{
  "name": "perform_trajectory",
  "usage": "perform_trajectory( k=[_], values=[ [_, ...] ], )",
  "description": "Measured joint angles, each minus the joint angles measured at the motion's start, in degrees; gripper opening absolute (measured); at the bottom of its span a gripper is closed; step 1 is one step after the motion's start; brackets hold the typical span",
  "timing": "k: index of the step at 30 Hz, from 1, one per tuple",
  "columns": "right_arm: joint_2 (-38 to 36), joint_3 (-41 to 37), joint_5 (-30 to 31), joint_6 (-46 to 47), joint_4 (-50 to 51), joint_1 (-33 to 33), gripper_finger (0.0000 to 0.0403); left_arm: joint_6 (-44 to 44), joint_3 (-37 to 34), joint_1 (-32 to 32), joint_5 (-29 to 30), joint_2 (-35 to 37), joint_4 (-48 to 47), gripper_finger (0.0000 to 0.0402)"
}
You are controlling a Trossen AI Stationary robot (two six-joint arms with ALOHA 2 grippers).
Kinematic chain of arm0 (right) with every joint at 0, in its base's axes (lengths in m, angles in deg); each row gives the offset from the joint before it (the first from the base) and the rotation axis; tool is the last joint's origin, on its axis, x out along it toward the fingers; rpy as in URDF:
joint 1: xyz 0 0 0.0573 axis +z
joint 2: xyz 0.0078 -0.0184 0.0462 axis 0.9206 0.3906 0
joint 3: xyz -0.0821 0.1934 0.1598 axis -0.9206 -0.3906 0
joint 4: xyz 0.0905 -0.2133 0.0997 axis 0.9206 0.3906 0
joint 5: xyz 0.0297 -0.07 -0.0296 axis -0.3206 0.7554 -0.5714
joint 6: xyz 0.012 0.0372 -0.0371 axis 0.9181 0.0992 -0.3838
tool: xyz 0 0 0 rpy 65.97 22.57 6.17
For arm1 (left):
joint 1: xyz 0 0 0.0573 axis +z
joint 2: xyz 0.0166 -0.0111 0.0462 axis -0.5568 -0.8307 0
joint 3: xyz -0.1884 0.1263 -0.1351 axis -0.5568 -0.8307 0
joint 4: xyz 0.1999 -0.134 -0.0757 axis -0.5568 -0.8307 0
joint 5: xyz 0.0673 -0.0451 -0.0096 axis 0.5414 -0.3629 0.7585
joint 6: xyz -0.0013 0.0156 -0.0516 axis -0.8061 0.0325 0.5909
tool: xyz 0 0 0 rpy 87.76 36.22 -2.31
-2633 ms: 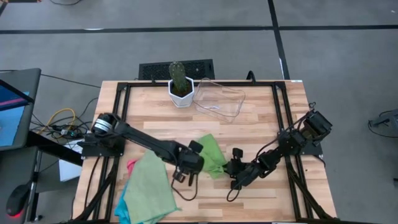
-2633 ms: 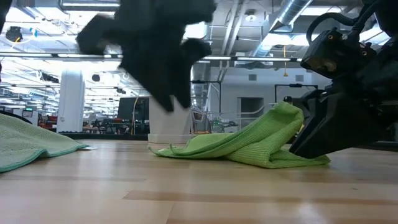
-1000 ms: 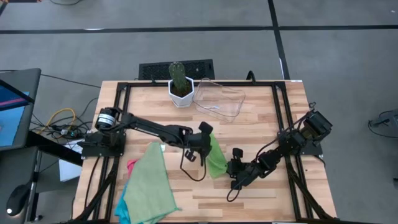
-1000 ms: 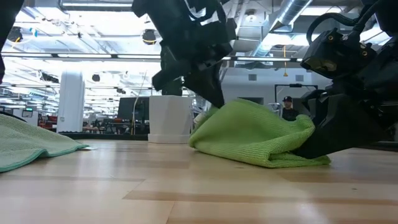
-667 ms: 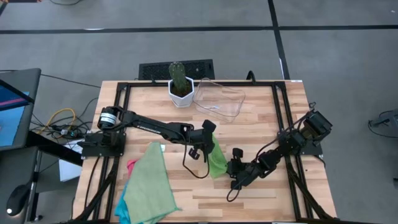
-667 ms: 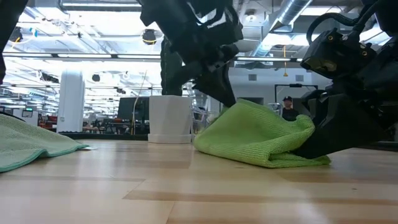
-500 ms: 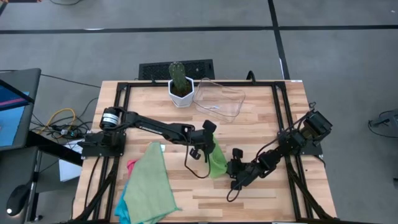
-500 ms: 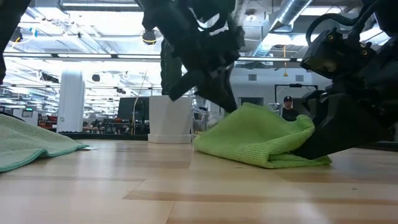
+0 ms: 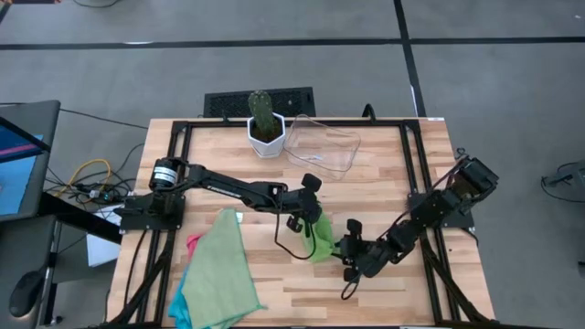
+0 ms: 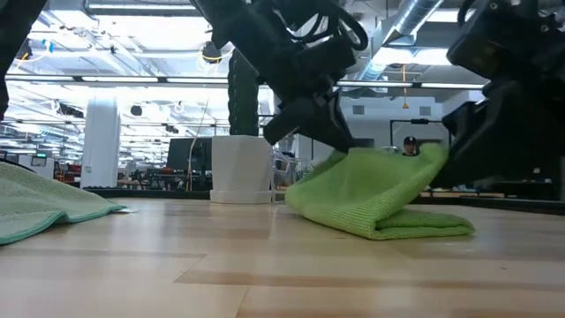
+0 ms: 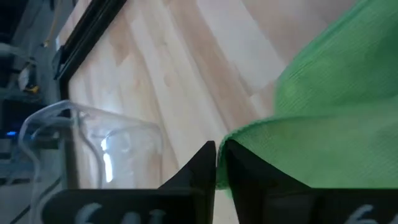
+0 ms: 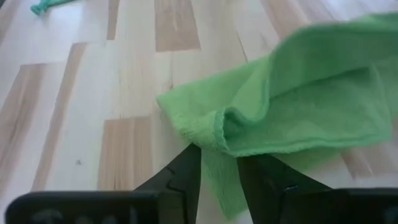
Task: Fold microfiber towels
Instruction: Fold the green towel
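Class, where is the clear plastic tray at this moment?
In the high view, the clear plastic tray sits at the table's far edge near the middle, right beside the white pot with the cactus, beyond the bright green towel.

Even overhead light, soft shadows; bright ceiling lamps (image 10: 53,44) glared behind; green towel (image 10: 380,199) edge motion-blurred, wrist views soft

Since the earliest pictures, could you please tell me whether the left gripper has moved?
Yes. In the high view the left gripper has swung away from the towel pile, toward the clear tray, over the green towel.
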Motion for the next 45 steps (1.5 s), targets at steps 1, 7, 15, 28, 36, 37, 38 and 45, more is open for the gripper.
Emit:
perform_trajectory(
  k=[1,7,15,28,36,37,38,45],
  values=[
    [0.0,0.0,0.2,0.9,0.7,0.4,0.0136,0.2,0.0,0.0,-0.2,0.0,0.5,0.0045],
    [0.0,0.0,0.3,6.6,5.0,2.4,0.0152,1.8,0.0,0.2,-1.5,0.0,1.9,0.0087],
    [-1.8,1.2,4.0,6.9,5.5,6.7,0.0145,6.7,0.0,-0.7,2.9,0.3,1.3,0.0126],
    [0.4,0.0,7.2,-13.8,-11.3,1.6,0.0107,26.7,-4.1,-7.0,-6.4,3.7,2.9,0.0022],
    [12.1,-5.1,6.5,-4.3,-22.8,3.2,0.0074,26.9,-10.1,-6.9,-1.0,0.6,15.0,0.0012],
    [13.4,-5.2,7.7,-3.6,-24.2,3.5,0.0069,26.9,-10.3,-6.6,-1.8,0.0,16.0,0.001],
    [14.1,-5.2,8.0,-2.7,-24.7,3.7,0.0065,27.2,-10.7,-6.5,-1.9,-0.2,14.8,0.0008],
    [13.7,-5.5,8.5,-8.2,-31.0,4.1,0.0054,26.6,-9.9,-6.3,0.5,-1.5,16.1,0.0001]
  ],
)
